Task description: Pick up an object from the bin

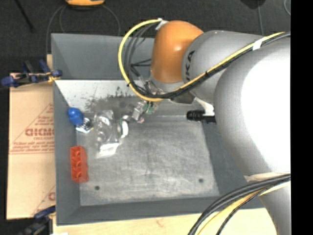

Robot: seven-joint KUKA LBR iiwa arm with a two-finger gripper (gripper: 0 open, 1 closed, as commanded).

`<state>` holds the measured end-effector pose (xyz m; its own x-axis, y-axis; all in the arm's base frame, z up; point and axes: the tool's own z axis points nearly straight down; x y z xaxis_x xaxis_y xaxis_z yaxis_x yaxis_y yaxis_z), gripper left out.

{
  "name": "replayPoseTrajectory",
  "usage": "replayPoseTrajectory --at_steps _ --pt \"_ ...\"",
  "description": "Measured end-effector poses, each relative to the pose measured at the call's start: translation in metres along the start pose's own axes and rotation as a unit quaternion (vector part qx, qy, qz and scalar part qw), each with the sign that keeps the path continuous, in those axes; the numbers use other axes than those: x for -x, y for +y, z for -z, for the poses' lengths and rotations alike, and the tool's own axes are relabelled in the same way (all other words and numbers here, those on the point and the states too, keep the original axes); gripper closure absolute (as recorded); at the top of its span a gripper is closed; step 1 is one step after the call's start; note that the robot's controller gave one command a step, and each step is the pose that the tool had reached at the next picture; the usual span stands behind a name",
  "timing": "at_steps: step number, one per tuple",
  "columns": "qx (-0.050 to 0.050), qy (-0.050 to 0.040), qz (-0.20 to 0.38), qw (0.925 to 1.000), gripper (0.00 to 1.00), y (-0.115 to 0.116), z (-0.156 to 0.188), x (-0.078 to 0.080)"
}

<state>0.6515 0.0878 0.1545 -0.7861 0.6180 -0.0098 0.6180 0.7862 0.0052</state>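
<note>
Tool point(139, 112) hangs beside a clear plastic piece point(104, 125) (upper left of bin point(161, 165)).

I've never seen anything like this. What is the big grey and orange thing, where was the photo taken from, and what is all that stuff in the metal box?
That is a robot arm: grey, jointed, with an orange cover and yellow cables, reaching in from the right. The camera looks down from above, somewhat to one side. At the arm's tip is its gripper, a small claw for grabbing, low near the back of a grey metal bin. In the bin's left part lie a blue ball-like thing, crumpled clear plastic nearest the gripper, a small pale packet and a red-orange block. Its job is to pick one up. Whether it holds anything, I cannot tell.
</note>
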Motion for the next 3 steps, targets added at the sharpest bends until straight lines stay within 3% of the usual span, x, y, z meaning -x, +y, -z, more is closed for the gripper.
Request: replayPoseTrajectory --at_steps 1,2,3 --pt "-0.004 0.0031 0.037 0.9993 1.0 -0.009 -0.025 0.003" --pt "-0.003 0.0018 0.061 0.9981 1.0 -0.012 -0.019 0.01" --pt "0.002 0.0008 0.068 0.9977 1.0 -0.006 0.055 0.011"
